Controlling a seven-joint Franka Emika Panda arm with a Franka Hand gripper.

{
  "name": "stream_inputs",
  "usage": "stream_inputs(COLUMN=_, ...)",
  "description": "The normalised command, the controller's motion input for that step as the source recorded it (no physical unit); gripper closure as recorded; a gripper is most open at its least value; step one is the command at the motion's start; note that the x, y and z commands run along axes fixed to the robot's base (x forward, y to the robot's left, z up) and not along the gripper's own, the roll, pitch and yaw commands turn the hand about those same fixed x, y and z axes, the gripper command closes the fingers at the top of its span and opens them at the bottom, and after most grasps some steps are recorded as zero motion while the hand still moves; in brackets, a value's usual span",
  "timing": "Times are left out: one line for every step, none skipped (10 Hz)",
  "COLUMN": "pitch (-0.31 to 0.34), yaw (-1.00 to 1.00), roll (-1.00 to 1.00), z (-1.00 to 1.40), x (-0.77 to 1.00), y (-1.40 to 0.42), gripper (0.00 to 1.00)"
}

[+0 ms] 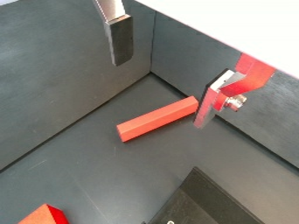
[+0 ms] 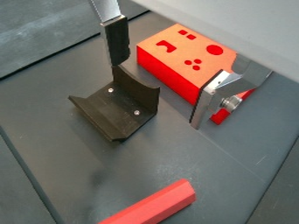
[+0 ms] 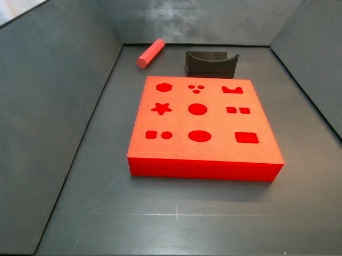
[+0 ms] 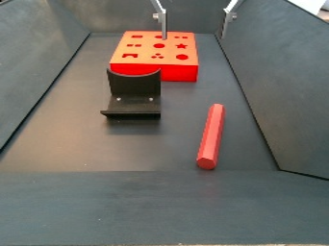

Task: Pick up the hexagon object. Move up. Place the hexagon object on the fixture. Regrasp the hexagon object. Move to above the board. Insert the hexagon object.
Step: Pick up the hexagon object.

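Observation:
The hexagon object (image 4: 210,135) is a slim red rod lying flat on the dark floor, apart from the other pieces; it also shows in a side view (image 3: 150,53) and in both wrist views (image 1: 158,120) (image 2: 152,206). The board (image 3: 201,125) is a thick red slab with shaped holes, also seen in other views (image 4: 157,53) (image 2: 181,57). The fixture (image 4: 133,91) stands beside the board (image 3: 210,62) (image 2: 117,109). The gripper (image 4: 194,19) hangs high over the floor between the rod and the fixture, open and empty (image 1: 159,94) (image 2: 158,94). Nothing is between its fingers (image 1: 118,39).
Dark grey walls (image 3: 80,60) enclose the floor on all sides. The rod lies near one side wall (image 4: 264,86). Open floor (image 4: 115,144) lies beside the fixture and the rod.

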Motion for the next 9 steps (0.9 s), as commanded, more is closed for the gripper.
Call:
stream_inputs(pitch=0.0, yaw=0.0, roll=0.01, z=-0.02, x=0.0, y=0.0, gripper=0.0)
stream_inputs(pitch=0.0, yaw=-0.22, roll=0.04, z=-0.32, x=0.0, y=0.14, gripper=0.0)
stream_inputs(pitch=-0.096, yaw=-0.57, roll=0.0, z=-0.75, x=-0.34, y=0.37, gripper=0.0)
stream_inputs(pitch=-0.107, yaw=-0.58, roll=0.0, z=-0.91, x=-0.59, y=0.33, gripper=0.0)
stream_inputs(pitch=-0.091, yaw=-0.59, roll=0.0, z=-0.96, x=-0.61, y=0.29, gripper=0.0)
stream_inputs(pitch=-0.09, yaw=-0.56, roll=-0.02, z=-0.97, x=-0.57, y=0.29, gripper=0.0)
stream_inputs(pitch=-0.1, yaw=-0.52, roll=-0.04, z=-0.93, x=-0.52, y=0.32, gripper=0.0)
stream_inputs(pitch=-0.117, yaw=-0.46, roll=-0.04, z=-0.89, x=-0.51, y=0.37, gripper=0.0)
stream_inputs(pitch=-0.171, yaw=-0.27, roll=-0.02, z=-0.81, x=-0.44, y=0.35, gripper=0.0)
